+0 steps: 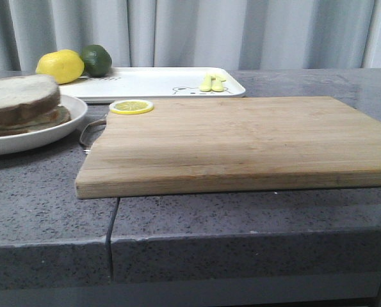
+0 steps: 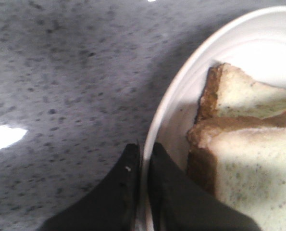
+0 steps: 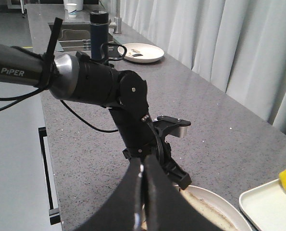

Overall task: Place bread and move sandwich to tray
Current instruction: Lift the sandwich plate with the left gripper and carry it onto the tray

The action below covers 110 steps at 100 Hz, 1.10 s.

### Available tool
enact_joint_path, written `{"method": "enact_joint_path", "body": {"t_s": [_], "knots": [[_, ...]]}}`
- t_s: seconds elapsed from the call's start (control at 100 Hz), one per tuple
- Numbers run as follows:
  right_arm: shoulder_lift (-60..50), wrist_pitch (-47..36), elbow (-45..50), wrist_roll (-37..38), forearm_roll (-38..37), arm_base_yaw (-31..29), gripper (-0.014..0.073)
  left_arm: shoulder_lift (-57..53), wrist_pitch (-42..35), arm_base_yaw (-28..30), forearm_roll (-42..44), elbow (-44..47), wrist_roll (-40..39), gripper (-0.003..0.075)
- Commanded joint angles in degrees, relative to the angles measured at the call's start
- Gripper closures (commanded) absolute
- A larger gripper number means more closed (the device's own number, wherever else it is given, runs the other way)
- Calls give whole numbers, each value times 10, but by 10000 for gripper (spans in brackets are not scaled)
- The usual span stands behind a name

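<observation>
From the front, the sandwich [image 1: 22,102] sits on a round white plate [image 1: 62,128] at the left edge of the grey speckled bench [image 1: 43,211], its top slice of bread [image 1: 17,91] pale with a brown crust. Beside the plate lies a wooden cutting board [image 1: 241,144] with a lemon slice [image 1: 132,107] on its far left corner. Behind the board rests the white tray [image 1: 152,82], carrying a small yellow-green item [image 1: 212,83] near its right end, with a whole lemon [image 1: 60,66] and a lime [image 1: 96,59] at its left end. In the left wrist view, the left end effector [image 2: 143,159] has its fingers pressed onto the plate's rim, one on either side, right beside the stacked bread. In the right wrist view, the right end effector [image 3: 143,175] has its fingers together with nothing between them, above the plate, facing the left arm [image 3: 94,86] that reaches down to the plate.
</observation>
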Motion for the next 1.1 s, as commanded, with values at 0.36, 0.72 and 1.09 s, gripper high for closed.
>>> {"method": "enact_joint_path", "body": {"t_s": [0.36, 0.72, 1.09], "knots": [[-156, -73, 125, -6, 3, -149, 655, -27, 27, -5, -143, -165, 34, 740], [-203, -41, 249, -6, 5, -210, 655, 50, -37, -77, -189, -241, 13, 740], [-213, -58, 297, -6, 10, -210, 655, 191, -61, -139, -193, -369, -30, 740]]}}
